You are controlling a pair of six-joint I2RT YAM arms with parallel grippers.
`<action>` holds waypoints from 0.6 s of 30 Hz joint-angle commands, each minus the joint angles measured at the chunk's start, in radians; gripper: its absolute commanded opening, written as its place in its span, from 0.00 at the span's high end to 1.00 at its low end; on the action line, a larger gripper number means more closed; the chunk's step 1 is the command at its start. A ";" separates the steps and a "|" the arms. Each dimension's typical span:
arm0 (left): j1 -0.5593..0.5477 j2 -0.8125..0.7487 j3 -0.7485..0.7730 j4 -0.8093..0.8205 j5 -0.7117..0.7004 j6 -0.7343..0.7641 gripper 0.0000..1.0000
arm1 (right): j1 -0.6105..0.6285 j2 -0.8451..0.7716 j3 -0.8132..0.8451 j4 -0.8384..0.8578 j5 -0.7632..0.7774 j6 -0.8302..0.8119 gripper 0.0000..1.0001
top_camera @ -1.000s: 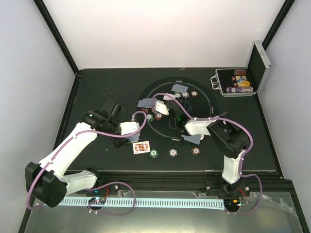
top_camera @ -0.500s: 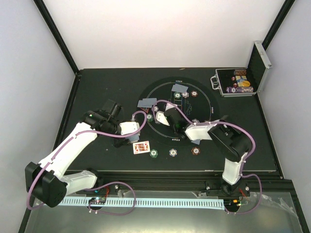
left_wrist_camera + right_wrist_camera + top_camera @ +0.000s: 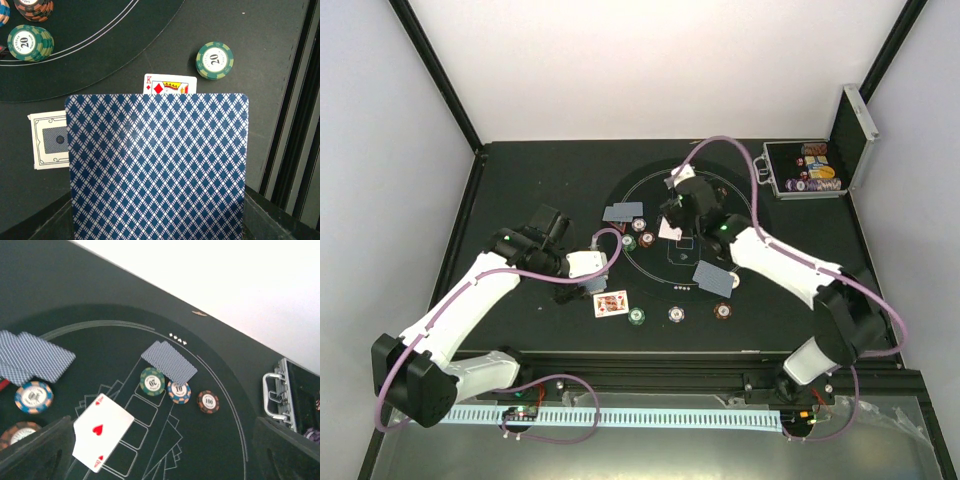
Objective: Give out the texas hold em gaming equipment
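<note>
My left gripper (image 3: 567,289) is shut on a blue-backed playing card (image 3: 157,165) that fills the left wrist view and hides the fingers. Beyond it the king of diamonds (image 3: 170,84) lies face up beside a green chip (image 3: 214,60). Over the round mat's middle, my right gripper (image 3: 678,212) stands open, its dark fingers (image 3: 35,450) wide apart with nothing between them. The ace of hearts (image 3: 100,437) lies face up on the printed card outlines just below it. Face-down cards (image 3: 169,361) sit beyond, with green (image 3: 152,381), blue (image 3: 179,391) and brown (image 3: 208,401) chips beside them.
More face-down cards lie at the mat's left (image 3: 624,211) and near right (image 3: 712,277). Chips (image 3: 676,314) line the mat's near edge. An open silver-edged case (image 3: 807,172) with coloured chips stands at the back right. A bordered card (image 3: 50,140) lies left of the king.
My right gripper opened and let go of the ace of hearts on the mat. That arm then stretched toward the mat's far side. The left arm has not moved.
</note>
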 commanded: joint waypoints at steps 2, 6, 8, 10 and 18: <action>0.002 -0.021 0.017 0.007 0.032 0.006 0.98 | -0.088 -0.111 0.031 -0.144 -0.109 0.377 0.00; 0.002 -0.021 0.019 0.005 0.038 0.004 0.98 | -0.277 -0.206 -0.055 -0.043 -0.585 0.549 0.00; 0.002 -0.024 0.019 0.006 0.041 0.003 0.99 | -0.325 -0.201 -0.071 -0.023 -0.773 0.572 0.00; 0.002 -0.022 0.022 0.005 0.045 0.002 0.98 | -0.325 -0.180 -0.047 -0.074 -0.887 0.545 0.00; 0.002 -0.019 0.034 -0.001 0.059 -0.003 0.98 | -0.212 -0.244 -0.186 0.023 -1.114 0.759 0.00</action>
